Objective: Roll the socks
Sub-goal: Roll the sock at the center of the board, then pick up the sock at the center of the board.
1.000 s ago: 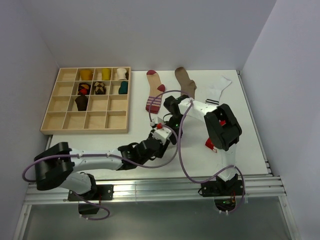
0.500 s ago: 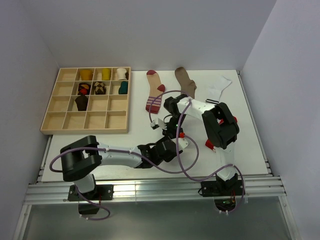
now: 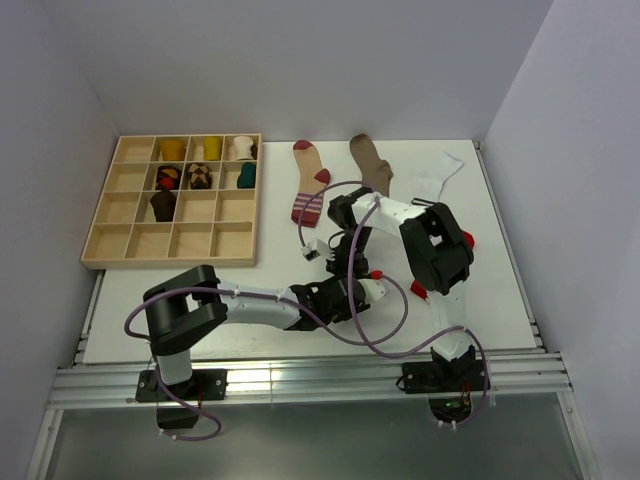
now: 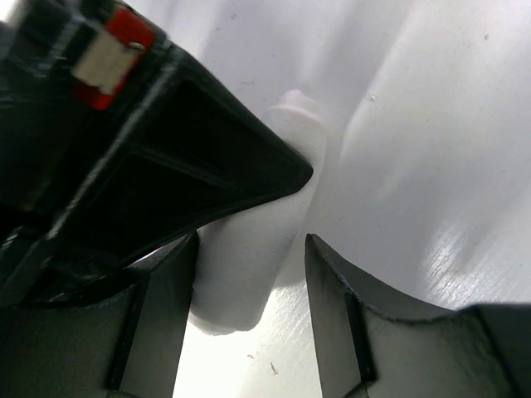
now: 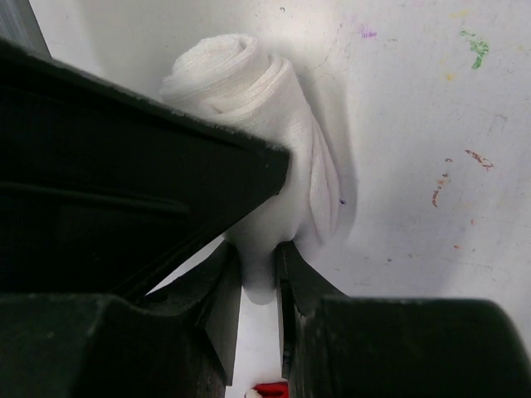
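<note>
the top camera sat high above and behind the arms, tilted down toward the far wall. it was far enough back to take in the whole table (image 3: 500, 300), the wooden tray (image 3: 100, 255) at far left and both bases along the bottom edge. the left wrist camera lay low and very close, looking out between its own fingers (image 4: 162, 323) at a rolled white sock (image 4: 249, 274). the right wrist camera looked down on that same sock (image 5: 249, 91), just as near. only the wrist views shared it; from above the arms hid that mid-table spot.
</note>
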